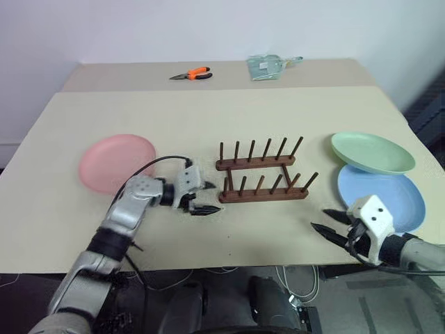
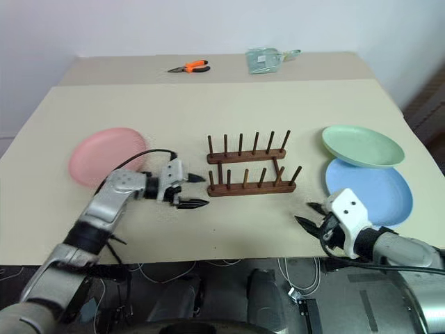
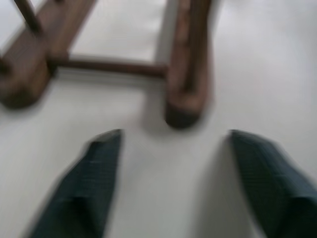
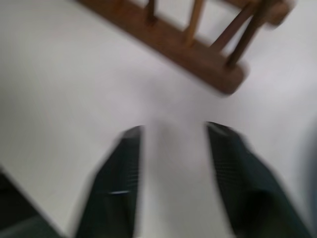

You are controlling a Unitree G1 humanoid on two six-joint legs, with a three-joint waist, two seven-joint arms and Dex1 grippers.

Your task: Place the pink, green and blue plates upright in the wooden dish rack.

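The wooden dish rack [image 1: 263, 177] stands empty in the middle of the table, its pegs upright. A pink plate [image 1: 117, 161] lies flat to its left. On the right the green plate [image 1: 372, 153] lies flat, with the blue plate [image 1: 381, 196] just in front of it. My left gripper [image 1: 212, 198] hovers low just left of the rack's near bar [image 3: 185, 74], open with nothing between its fingers. My right gripper [image 1: 320, 219] is near the table's front edge, left of the blue plate, pointing toward the rack's right end [image 4: 198, 49]; its fingers stand apart and empty.
Orange-handled pliers [image 1: 192, 74] and a clear plastic dustpan [image 1: 265, 67] lie on the second table at the back. The table's front edge [image 1: 229, 268] runs on my side of both grippers.
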